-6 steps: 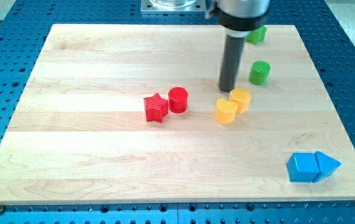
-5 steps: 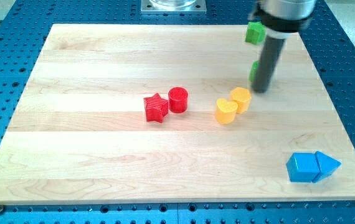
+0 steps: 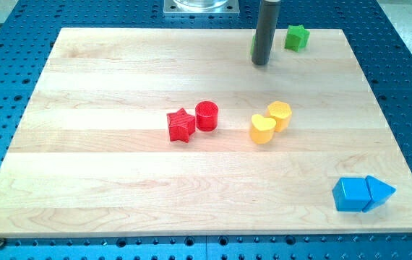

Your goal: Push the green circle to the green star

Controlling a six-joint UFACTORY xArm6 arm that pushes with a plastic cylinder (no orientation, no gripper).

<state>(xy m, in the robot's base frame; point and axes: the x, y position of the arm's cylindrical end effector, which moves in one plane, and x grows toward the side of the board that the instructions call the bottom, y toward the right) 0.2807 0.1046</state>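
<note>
The green star (image 3: 296,37) lies near the board's top edge, right of centre. The green circle (image 3: 253,45) shows only as a thin green sliver at the left edge of my dark rod, which hides the rest of it. It sits a short way left of the star, with a gap between them. My tip (image 3: 262,63) rests on the board just below the hidden circle and to the lower left of the star.
A red star (image 3: 181,125) and a red circle (image 3: 207,115) touch near the board's middle. A yellow heart (image 3: 262,129) and a yellow hexagon (image 3: 280,115) touch to their right. Two blue blocks (image 3: 350,194) sit at the lower right corner. The wooden board (image 3: 119,180) lies on a blue perforated table.
The green circle has gone from right of the yellow pair up to the top edge, left of the green star. My rod has moved up and left with it.
</note>
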